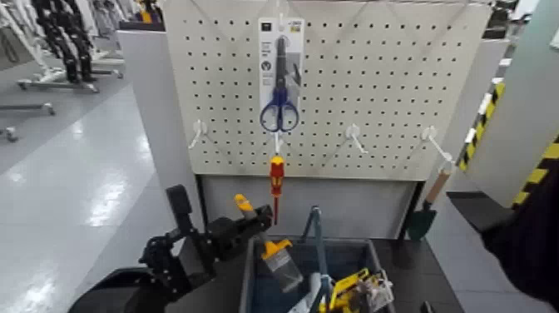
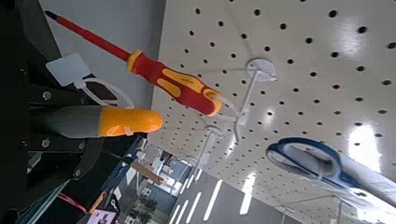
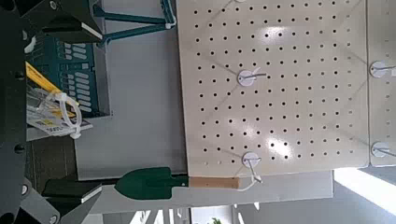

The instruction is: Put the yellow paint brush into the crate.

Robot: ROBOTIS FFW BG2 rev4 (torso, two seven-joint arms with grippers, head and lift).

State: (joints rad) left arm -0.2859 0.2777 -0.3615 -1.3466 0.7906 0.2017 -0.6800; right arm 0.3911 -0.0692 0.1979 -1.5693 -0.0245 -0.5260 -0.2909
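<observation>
My left gripper (image 1: 248, 223) is shut on the yellow paint brush (image 1: 278, 258), gripping its dark middle. The orange handle end points up and back, and the grey bristles hang tilted over the near-left part of the crate (image 1: 246, 283). In the left wrist view the brush (image 2: 126, 121) sticks out from between the dark fingers (image 2: 51, 142). The crate (image 3: 82, 65) also shows in the right wrist view. Only the dark frame of my right gripper (image 3: 13, 112) is visible, at that view's edge, away from the brush.
A pegboard (image 1: 374, 91) stands behind the crate with packaged scissors (image 1: 280, 79), a red-and-yellow screwdriver (image 1: 276, 179) and a green trowel (image 1: 422, 218) hanging on it. Several tools (image 1: 356, 291) lie in the crate's right half. My right arm (image 1: 532, 241) is at the far right.
</observation>
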